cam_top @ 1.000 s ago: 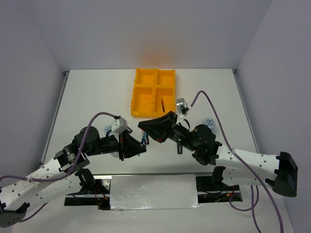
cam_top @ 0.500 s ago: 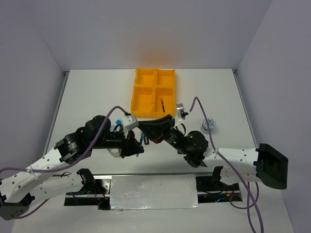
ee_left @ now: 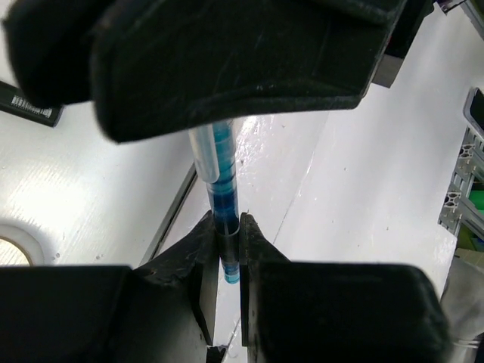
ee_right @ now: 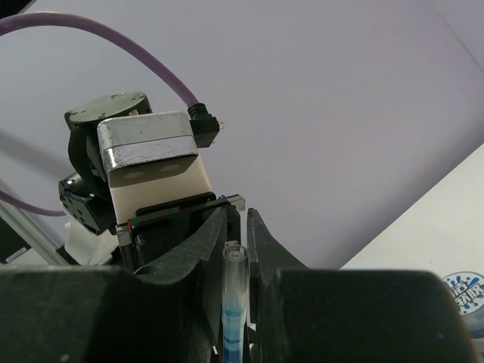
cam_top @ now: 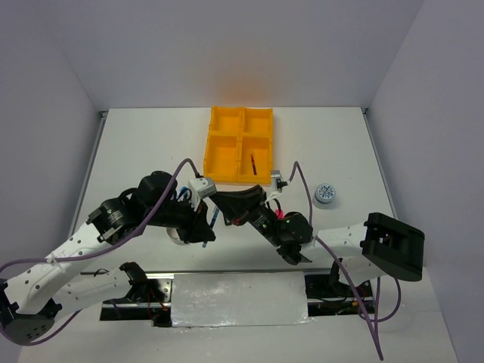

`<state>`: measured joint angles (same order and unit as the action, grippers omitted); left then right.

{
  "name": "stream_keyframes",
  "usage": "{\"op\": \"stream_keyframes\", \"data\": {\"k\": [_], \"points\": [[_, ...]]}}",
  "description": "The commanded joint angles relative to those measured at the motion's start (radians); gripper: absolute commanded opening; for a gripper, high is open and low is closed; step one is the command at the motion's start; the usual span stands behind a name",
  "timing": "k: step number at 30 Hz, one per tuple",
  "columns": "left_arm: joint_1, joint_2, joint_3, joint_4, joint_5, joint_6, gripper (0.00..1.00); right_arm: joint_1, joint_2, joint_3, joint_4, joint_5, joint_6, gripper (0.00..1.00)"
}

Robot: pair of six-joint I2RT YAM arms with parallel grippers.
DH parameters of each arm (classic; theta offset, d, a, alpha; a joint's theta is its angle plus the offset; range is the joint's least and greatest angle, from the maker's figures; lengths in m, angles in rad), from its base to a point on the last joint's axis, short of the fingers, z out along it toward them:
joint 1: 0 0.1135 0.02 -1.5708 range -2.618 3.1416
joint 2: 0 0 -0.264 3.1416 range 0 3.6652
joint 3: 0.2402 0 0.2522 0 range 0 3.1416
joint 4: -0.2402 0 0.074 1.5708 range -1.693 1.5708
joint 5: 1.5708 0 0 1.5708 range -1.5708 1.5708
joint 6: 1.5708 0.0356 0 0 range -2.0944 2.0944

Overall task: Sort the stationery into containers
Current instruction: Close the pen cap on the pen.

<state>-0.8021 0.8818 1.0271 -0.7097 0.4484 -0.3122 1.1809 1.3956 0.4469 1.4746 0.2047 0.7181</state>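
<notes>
The teal pen (cam_top: 216, 218) hangs between both grippers above the table's near middle. My left gripper (cam_top: 208, 227) is shut on its lower end; in the left wrist view the pen (ee_left: 221, 174) sits pinched between those jaws (ee_left: 228, 249). My right gripper (cam_top: 225, 203) closes round the pen's clear upper end (ee_right: 234, 302), its fingers (ee_right: 237, 227) at pen width. The yellow-orange tray (cam_top: 208, 147) stands beyond, with the dark red pen (cam_top: 253, 162) in its near right compartment. One blue-white roll (cam_top: 325, 193) lies to the right.
A pale tape ring (ee_left: 11, 249) lies on the table under my left arm, and a black highlighter under my right gripper. A pink-capped item (cam_top: 281, 215) shows beside my right wrist. The second roll (cam_top: 180, 198) peeks out behind the left arm.
My right gripper has moved left and closed in on the pen's upper end. My left gripper has moved slightly left, still holding the pen.
</notes>
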Motion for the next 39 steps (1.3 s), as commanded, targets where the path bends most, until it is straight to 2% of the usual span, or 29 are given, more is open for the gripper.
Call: {"op": "stream_keyframes", "data": {"k": [1, 8, 12, 15, 19, 24, 26, 28, 30, 31, 33, 36, 39], "points": [[0.05, -0.076, 0.177, 0.737, 0.016, 0.052, 0.0, 0.106, 0.12, -0.106, -0.499, -0.206, -0.045, 0.0], [0.133, -0.061, 0.122, 0.871, 0.09, -0.056, 0.0, 0.149, 0.169, -0.088, -0.456, -0.186, -0.02, 0.0], [0.179, -0.076, 0.094, 0.886, 0.118, -0.071, 0.0, 0.152, 0.093, -0.108, -0.482, -0.163, -0.023, 0.0], [0.179, -0.072, 0.067, 0.854, 0.171, -0.048, 0.0, 0.152, -0.027, -0.102, -0.577, -0.151, -0.045, 0.0], [0.17, -0.153, -0.141, 0.964, 0.211, -0.106, 0.0, 0.152, -0.179, -0.033, -0.813, -0.116, -0.101, 0.0], [0.158, -0.24, -0.294, 1.035, 0.184, -0.128, 0.0, 0.152, -0.312, 0.048, -0.973, -0.077, -0.141, 0.0], [0.155, -0.251, -0.334, 1.046, 0.181, -0.136, 0.0, 0.149, -0.332, 0.071, -1.017, -0.074, -0.157, 0.03], [0.149, -0.256, -0.345, 1.047, 0.187, -0.133, 0.0, 0.152, -0.354, 0.087, -1.036, -0.079, -0.166, 0.19], [0.138, -0.245, -0.343, 1.038, 0.188, -0.127, 0.0, 0.152, -0.368, 0.099, -1.047, -0.088, -0.174, 0.29], [0.121, -0.239, -0.338, 1.018, 0.175, -0.116, 0.0, 0.152, -0.369, 0.11, -1.054, -0.091, -0.178, 0.4], [0.095, -0.216, -0.328, 0.981, 0.151, -0.097, 0.0, 0.152, -0.383, 0.121, -1.067, -0.091, -0.178, 0.49], [0.006, -0.205, -0.334, 0.932, 0.072, -0.056, 0.0, 0.149, -0.409, 0.141, -1.083, -0.09, -0.193, 0.54], [-0.022, -0.21, -0.37, 0.94, 0.024, -0.054, 0.0, 0.149, -0.44, 0.167, -1.105, -0.088, -0.221, 0.57]]}}
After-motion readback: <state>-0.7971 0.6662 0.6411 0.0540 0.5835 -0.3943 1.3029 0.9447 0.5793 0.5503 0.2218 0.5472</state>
